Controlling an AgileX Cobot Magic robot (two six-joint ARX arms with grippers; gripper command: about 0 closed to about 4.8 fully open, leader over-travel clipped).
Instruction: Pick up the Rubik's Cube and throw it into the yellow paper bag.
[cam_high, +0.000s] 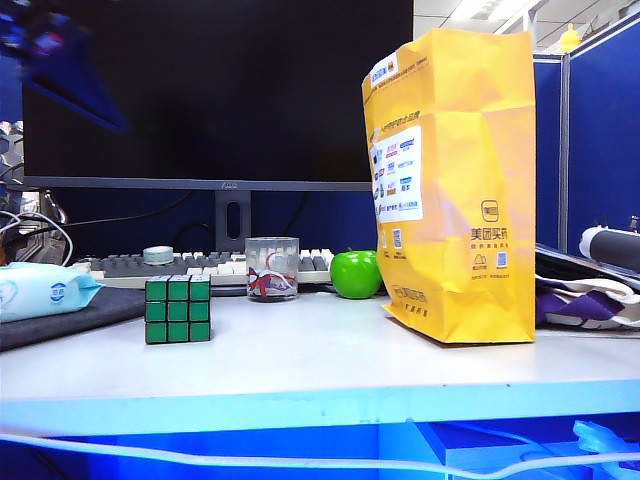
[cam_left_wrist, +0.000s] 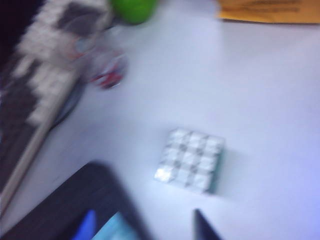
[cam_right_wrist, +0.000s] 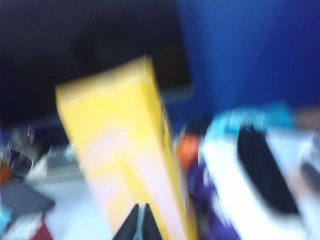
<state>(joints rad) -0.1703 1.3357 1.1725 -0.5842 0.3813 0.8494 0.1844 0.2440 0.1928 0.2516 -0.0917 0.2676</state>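
The Rubik's Cube (cam_high: 178, 309) stands on the white table at the left, green face toward the exterior camera. In the blurred left wrist view the cube (cam_left_wrist: 191, 161) shows a pale top face, a short way ahead of my left gripper (cam_left_wrist: 145, 231). That gripper is open, one dark finger (cam_left_wrist: 205, 227) set well off to the side, with nothing between. The yellow paper bag (cam_high: 455, 190) stands upright at the right of the table. My right gripper (cam_right_wrist: 140, 215) is shut and empty, its tips pointing at the bag (cam_right_wrist: 125, 150).
A glass (cam_high: 271, 268) and a green apple (cam_high: 356, 273) stand between cube and bag, in front of a keyboard (cam_high: 130, 266) and monitor (cam_high: 215, 90). A wipes pack (cam_high: 40, 290) lies on a dark pad at the left. Cloth (cam_high: 590, 290) lies right of the bag.
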